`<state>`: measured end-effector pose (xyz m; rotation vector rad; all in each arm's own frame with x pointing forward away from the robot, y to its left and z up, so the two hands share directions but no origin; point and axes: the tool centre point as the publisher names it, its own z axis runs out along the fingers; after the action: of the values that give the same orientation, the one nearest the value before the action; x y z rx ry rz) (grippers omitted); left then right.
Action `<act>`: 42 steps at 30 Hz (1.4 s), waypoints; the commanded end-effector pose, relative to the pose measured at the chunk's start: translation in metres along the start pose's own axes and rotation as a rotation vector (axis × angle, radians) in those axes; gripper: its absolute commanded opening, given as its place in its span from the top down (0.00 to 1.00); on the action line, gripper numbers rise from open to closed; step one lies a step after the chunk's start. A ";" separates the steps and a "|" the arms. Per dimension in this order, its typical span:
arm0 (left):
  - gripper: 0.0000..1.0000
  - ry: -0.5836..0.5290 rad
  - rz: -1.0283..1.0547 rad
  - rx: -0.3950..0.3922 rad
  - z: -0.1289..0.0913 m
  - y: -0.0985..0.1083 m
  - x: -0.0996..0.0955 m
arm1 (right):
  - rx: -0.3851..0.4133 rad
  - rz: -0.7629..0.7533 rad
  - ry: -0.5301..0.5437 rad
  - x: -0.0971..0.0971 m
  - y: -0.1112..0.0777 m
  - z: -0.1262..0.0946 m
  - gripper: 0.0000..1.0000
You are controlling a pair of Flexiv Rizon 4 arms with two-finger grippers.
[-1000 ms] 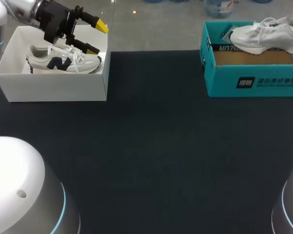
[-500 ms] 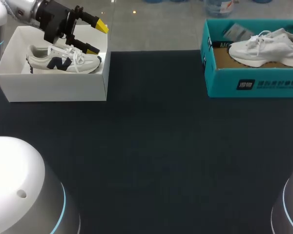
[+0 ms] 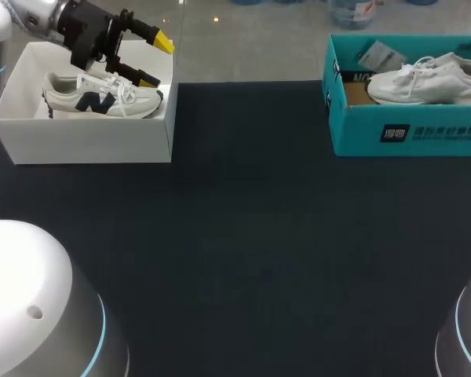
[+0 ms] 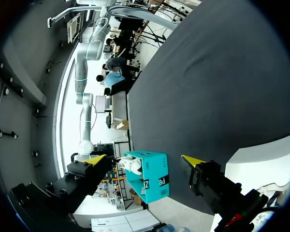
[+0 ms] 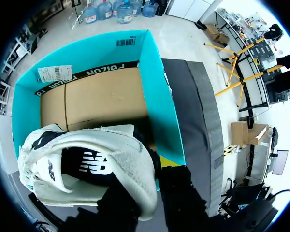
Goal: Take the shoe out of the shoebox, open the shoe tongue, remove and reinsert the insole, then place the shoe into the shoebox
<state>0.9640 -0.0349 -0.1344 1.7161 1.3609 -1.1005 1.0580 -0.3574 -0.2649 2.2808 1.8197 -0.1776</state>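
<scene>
- Tabletop (image 3: 251,236): a dark surface carrying two open shoeboxes at its far edge, well apart, one towards each side.
- Teal shoebox (image 3: 408,133): stands on the right side. A brown cardboard liner (image 5: 101,96) covers its floor, and a paper tag (image 3: 379,55) lies in its far left corner.
- White shoe (image 3: 424,78): is being lowered into the teal shoebox, with its toe towards the box's left wall and its heel towards the right. The right wrist view looks down into its opening, where a dark insole (image 5: 87,166) shows. Whether the sole rests on the liner cannot be told.
- Right tool (image 5: 147,180): closed on the heel of the white shoe. One dark finger lies outside the heel wall and the other passes under the collar. This tool is outside the head view.
- White shoebox (image 3: 86,141): stands on the left side.
- Cream shoe (image 3: 102,98): sits upright in the white shoebox. It has a dark side mark, and its toe points towards the middle of the tabletop.
- Left tool (image 3: 157,63): hangs over the white shoebox with its fingers spread wide and nothing between them. The lower yellow tip is just beside the laces of the cream shoe, and contact cannot be judged. In the left wrist view the tool (image 4: 145,159) faces across the tabletop towards the teal shoebox.
</scene>
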 end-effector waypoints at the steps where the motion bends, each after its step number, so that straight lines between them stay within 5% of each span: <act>1: 0.00 0.004 0.001 0.000 0.000 0.000 0.000 | -0.012 -0.007 -0.015 0.004 0.005 0.011 1.00; 10: 0.00 0.004 0.001 0.000 0.000 0.000 0.000 | -0.049 -0.032 -0.096 0.019 0.005 0.042 1.00; 31: 0.00 0.004 0.001 0.000 0.000 0.000 0.000 | 0.035 0.045 -0.083 0.025 -0.008 0.091 1.00; 32: 0.00 0.004 0.001 0.000 0.000 0.000 0.000 | 0.044 0.050 -0.080 0.025 -0.008 0.091 0.77; 33: 0.00 0.004 0.001 0.000 0.000 0.000 0.000 | 0.044 0.054 -0.080 0.024 -0.008 0.092 0.23; 34: 0.00 0.004 0.001 0.000 0.000 0.000 0.000 | 0.043 0.059 -0.082 0.023 -0.008 0.092 0.00; 42: 0.00 0.004 0.001 0.000 0.000 0.000 0.000 | -0.017 0.093 -0.070 0.019 -0.010 0.056 0.00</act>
<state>0.9639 -0.0350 -0.1345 1.7162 1.3608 -1.1006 1.0657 -0.3544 -0.3425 2.3222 1.6846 -0.2434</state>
